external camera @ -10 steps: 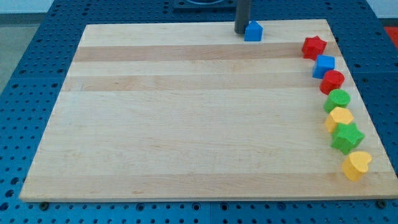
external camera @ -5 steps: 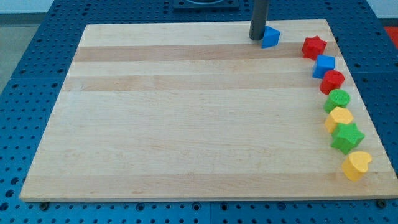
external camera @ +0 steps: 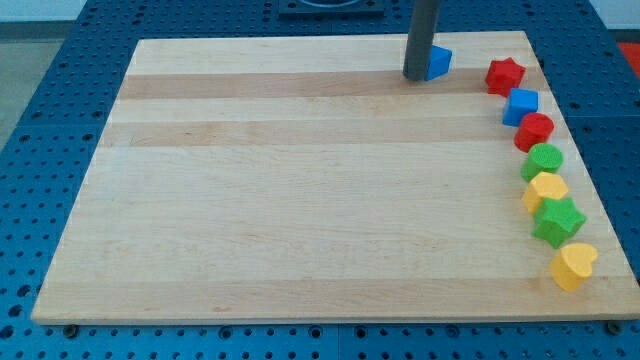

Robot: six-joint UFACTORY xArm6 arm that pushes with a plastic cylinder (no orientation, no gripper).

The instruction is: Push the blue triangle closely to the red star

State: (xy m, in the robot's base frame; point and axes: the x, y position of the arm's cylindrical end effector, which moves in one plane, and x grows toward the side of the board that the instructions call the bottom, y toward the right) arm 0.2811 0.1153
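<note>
The blue triangle (external camera: 438, 62) lies near the board's top edge, right of centre. My tip (external camera: 416, 77) stands against its left side, slightly below it, and hides part of it. The red star (external camera: 505, 75) lies to the triangle's right near the board's top right corner, a clear gap apart from it.
Below the red star a column of blocks runs down the right edge: a blue cube (external camera: 520, 105), a red block (external camera: 535, 130), a green block (external camera: 544, 160), a yellow block (external camera: 547, 189), a green star (external camera: 557, 221), a yellow heart (external camera: 573, 265). The wooden board (external camera: 300, 200) lies on a blue pegboard.
My tip has pushed the blue triangle to the right along the top edge, towards the red star. In the last half second the tip shifted slightly down; the triangle barely moved.
</note>
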